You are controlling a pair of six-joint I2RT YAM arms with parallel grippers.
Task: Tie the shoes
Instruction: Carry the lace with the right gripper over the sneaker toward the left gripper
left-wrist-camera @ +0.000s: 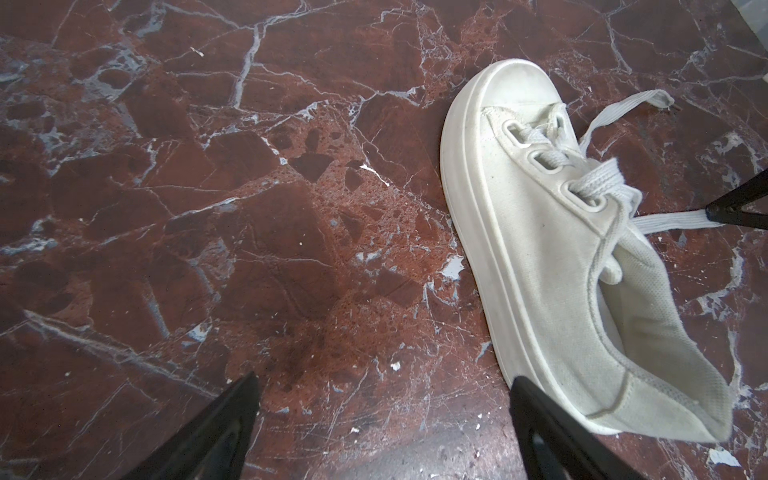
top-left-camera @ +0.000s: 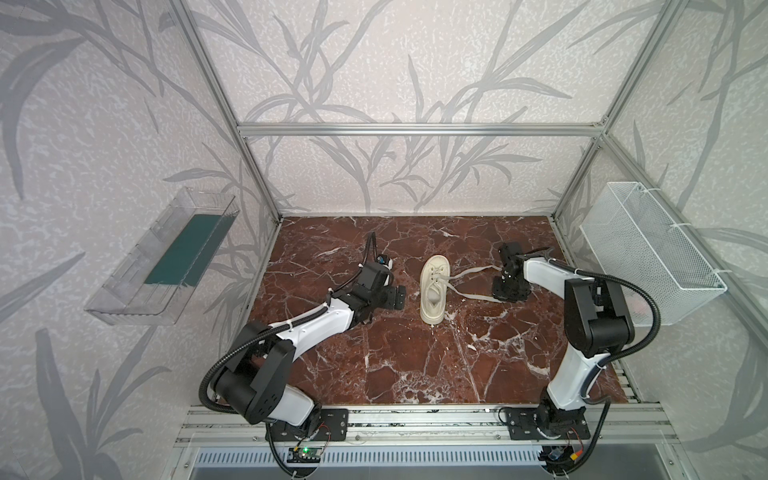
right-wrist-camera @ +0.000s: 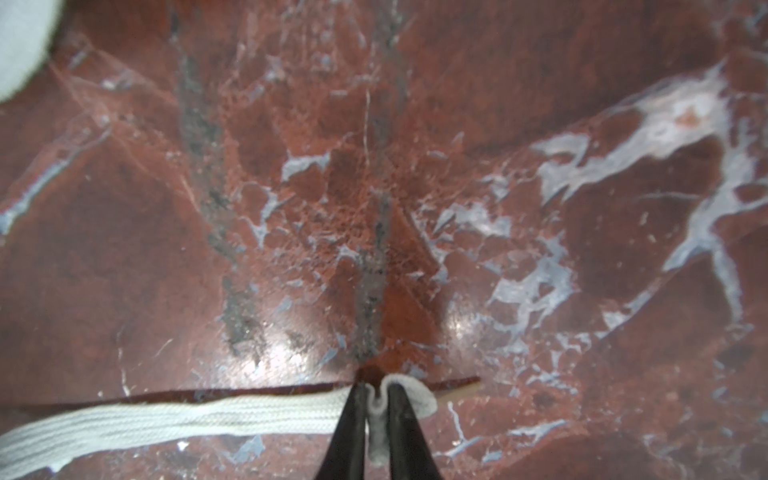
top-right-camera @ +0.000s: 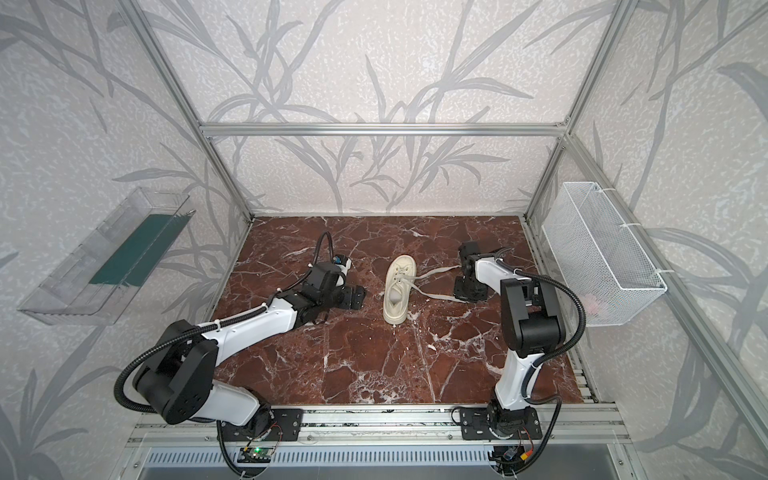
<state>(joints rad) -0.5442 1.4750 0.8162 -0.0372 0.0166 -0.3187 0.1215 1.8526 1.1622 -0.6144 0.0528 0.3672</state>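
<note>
A cream low-top shoe (top-left-camera: 434,291) (top-right-camera: 399,291) stands on the red marble tabletop, toe toward the back wall. Both of its flat laces trail to the right: one (top-left-camera: 473,272) lies loose, the nearer lace (top-left-camera: 469,296) runs to my right gripper (top-left-camera: 505,295) (top-right-camera: 467,297). In the right wrist view the right gripper (right-wrist-camera: 377,390) is shut on this lace (right-wrist-camera: 166,415) near its end, with the fabric bunched between the fingers. My left gripper (top-left-camera: 397,297) (top-right-camera: 357,297) is held above the table, just left of the shoe. Seen from the left wrist, this gripper (left-wrist-camera: 382,380) is open and holds nothing, beside the shoe (left-wrist-camera: 561,249).
A clear plastic tray (top-left-camera: 162,257) hangs on the left wall. On the right wall hangs a white wire basket (top-left-camera: 648,249). Aluminium frame posts stand at the table's back corners, and a metal rail (top-left-camera: 415,419) runs along the front edge.
</note>
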